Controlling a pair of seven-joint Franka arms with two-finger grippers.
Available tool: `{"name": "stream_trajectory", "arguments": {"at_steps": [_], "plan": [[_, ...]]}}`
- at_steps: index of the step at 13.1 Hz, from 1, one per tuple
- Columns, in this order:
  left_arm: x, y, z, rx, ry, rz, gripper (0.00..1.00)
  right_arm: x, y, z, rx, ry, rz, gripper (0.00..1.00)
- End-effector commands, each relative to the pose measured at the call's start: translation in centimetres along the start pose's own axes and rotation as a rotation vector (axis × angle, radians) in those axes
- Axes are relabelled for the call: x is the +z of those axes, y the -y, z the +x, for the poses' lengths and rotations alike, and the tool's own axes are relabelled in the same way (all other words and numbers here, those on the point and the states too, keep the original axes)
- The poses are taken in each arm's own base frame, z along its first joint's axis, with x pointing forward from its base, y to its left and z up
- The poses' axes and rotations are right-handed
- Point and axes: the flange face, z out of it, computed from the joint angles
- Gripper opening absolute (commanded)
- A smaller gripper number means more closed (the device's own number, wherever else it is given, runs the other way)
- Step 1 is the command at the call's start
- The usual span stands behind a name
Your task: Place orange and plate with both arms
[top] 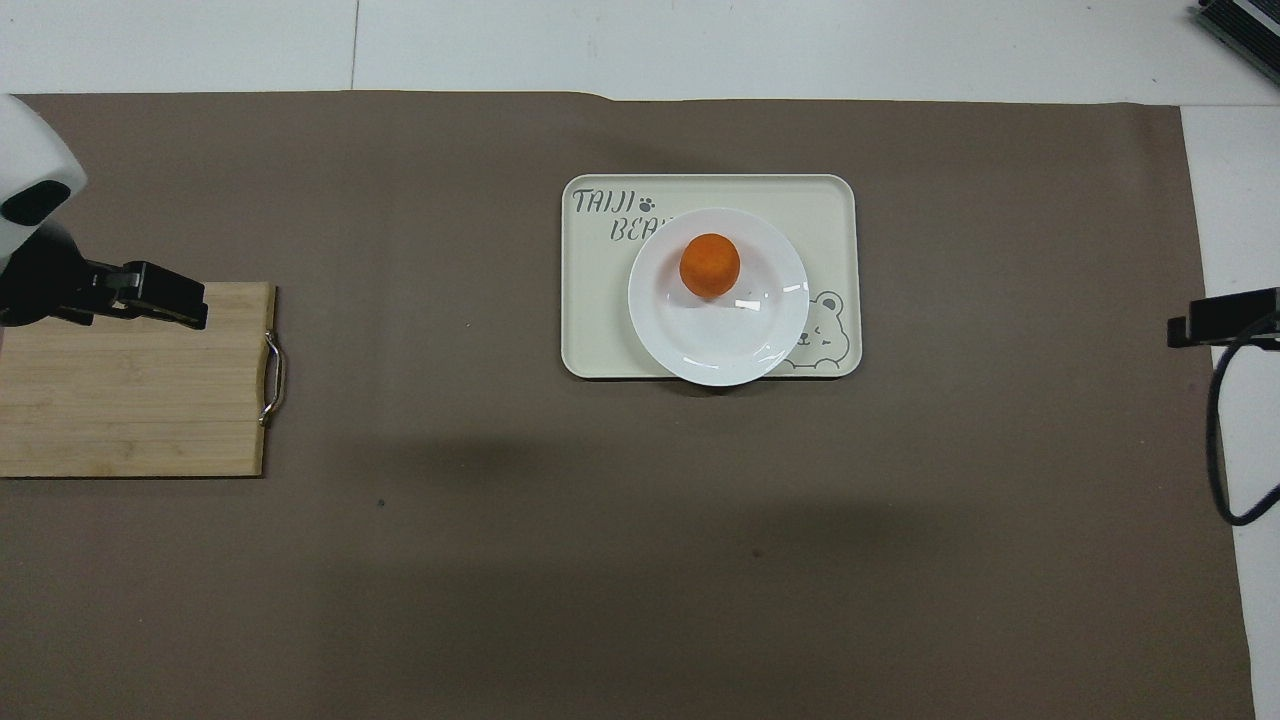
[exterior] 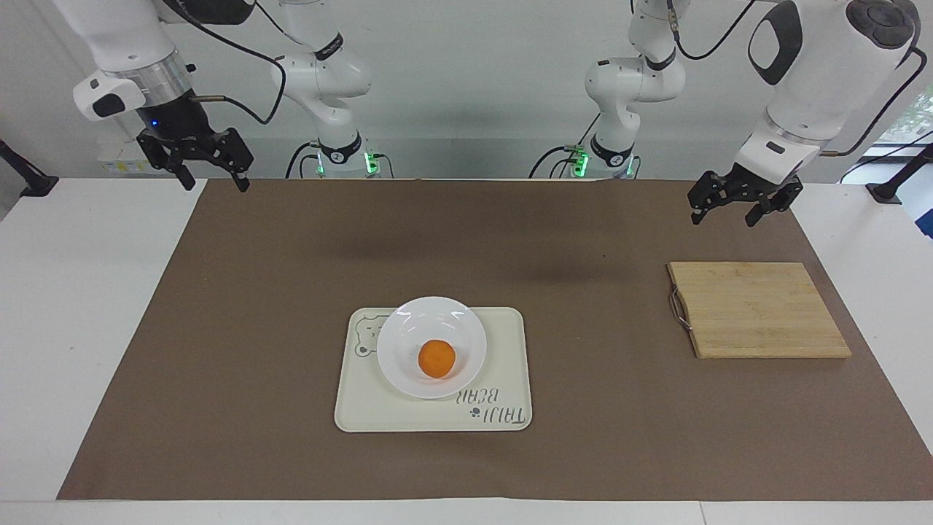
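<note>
The orange lies on the white plate, which rests on the cream bear tray in the middle of the mat. The overhead view shows the orange, the plate and the tray too. My right gripper hangs open and empty, high over the mat's edge at the right arm's end; its tip shows in the overhead view. My left gripper hangs open and empty in the air over the wooden board's edge, and also shows in the overhead view.
A wooden cutting board with a metal handle lies at the left arm's end of the table, also in the overhead view. A brown mat covers most of the white table.
</note>
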Motion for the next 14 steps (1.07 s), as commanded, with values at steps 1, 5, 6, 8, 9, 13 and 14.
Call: {"name": "stream_trajectory", "arguments": {"at_steps": [1,5,6,8,9,13,14], "plan": [[-0.1,0.3,-0.7,0.002,0.007,0.008,1.00,-3.7,0.4,-1.6,-0.049,-0.033,-0.054,1.00],[-0.1,0.3,-0.7,0.002,0.007,0.008,1.00,-3.1,0.9,-3.3,-0.053,-0.009,-0.049,1.00],[-0.1,0.3,-0.7,0.002,0.007,0.008,1.00,-2.4,1.0,-3.4,-0.054,0.006,-0.047,1.00],[-0.1,0.3,-0.7,0.002,0.007,0.008,1.00,-2.2,0.9,-3.2,-0.058,-0.001,-0.049,1.00],[-0.1,0.4,-0.7,0.000,0.006,0.008,1.00,-2.1,0.9,-3.0,-0.059,-0.004,-0.051,1.00],[-0.1,0.3,-0.7,0.002,0.007,0.008,1.00,-1.3,0.9,-2.6,-0.108,-0.015,-0.053,1.00],[-0.1,0.3,-0.7,0.002,0.007,0.008,1.00,-1.3,1.0,-2.7,-0.112,-0.012,-0.053,1.00]]}}
